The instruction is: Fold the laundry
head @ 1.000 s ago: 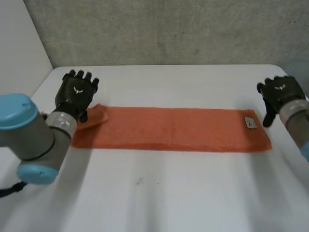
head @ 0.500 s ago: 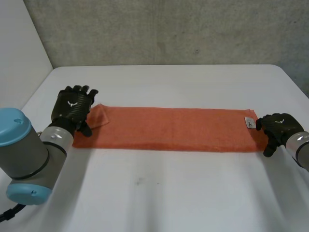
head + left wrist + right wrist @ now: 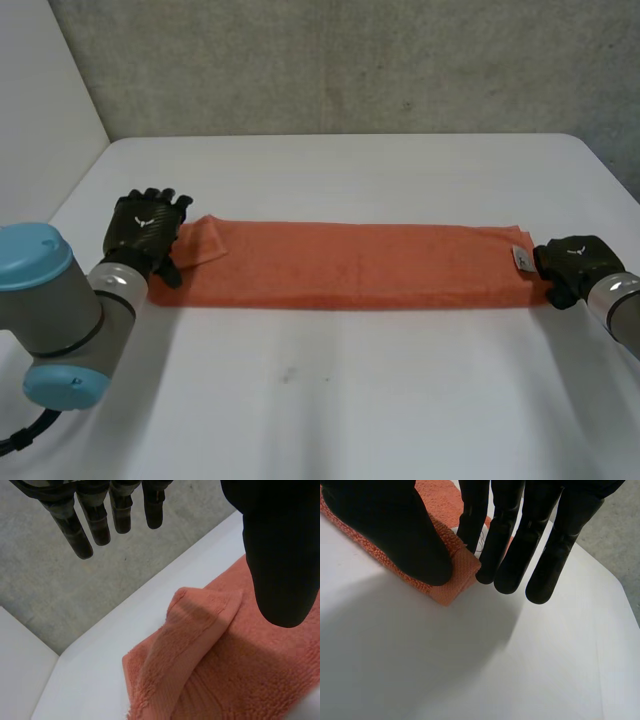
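A long orange terry towel [image 3: 350,265], folded to a narrow strip, lies flat across the middle of the white surface [image 3: 350,400]. The left robot hand [image 3: 148,228] is at the towel's left end, beside a turned-over corner [image 3: 200,615]. Its fingers are straight and released, and they grasp nothing. The right robot hand [image 3: 572,262] is at the opposite end, near a small white label [image 3: 518,259]. It grasps the near end corner of the towel, which is pinched between the thumb and the straight fingers.
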`<action>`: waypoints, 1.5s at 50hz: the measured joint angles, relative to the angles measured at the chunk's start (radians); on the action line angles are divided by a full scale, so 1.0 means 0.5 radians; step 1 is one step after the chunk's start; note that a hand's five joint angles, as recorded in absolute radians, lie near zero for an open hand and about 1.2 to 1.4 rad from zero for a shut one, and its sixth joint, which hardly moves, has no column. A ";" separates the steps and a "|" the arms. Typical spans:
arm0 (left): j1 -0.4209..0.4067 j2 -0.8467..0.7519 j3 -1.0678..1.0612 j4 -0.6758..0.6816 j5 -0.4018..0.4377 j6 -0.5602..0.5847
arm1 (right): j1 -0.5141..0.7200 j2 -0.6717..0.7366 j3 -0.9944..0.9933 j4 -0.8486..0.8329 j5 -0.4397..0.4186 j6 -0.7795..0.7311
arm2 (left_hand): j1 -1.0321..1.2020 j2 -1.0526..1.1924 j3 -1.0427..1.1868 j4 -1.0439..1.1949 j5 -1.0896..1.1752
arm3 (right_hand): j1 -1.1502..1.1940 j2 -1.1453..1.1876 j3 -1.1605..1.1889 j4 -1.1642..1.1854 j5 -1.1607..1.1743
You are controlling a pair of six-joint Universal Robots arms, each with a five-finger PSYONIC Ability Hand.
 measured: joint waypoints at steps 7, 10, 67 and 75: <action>0.052 -0.043 0.043 -0.001 0.002 0.000 | -0.007 0.001 -0.001 0.001 0.002 -0.007 | 0.000 0.000 0.000 0.000 0.000 | 0.000 0.000 0.000 0.003 -0.002; 0.090 -0.058 0.062 -0.003 0.014 -0.003 | -0.016 0.001 -0.001 0.000 0.009 -0.013 | 0.000 0.000 0.000 0.000 0.000 | 0.000 0.000 0.000 0.003 -0.002; 0.096 -0.287 0.467 -0.076 -0.081 0.147 | -0.158 -0.031 0.004 0.006 0.056 -0.031 | 0.000 0.000 0.000 0.000 0.000 | 0.000 0.000 0.000 0.003 0.032; -0.085 -0.142 0.282 -0.121 0.071 -0.111 | -0.155 -0.031 0.004 0.007 0.054 -0.031 | 0.000 0.000 0.000 0.000 0.000 | 0.000 0.000 0.000 0.003 0.032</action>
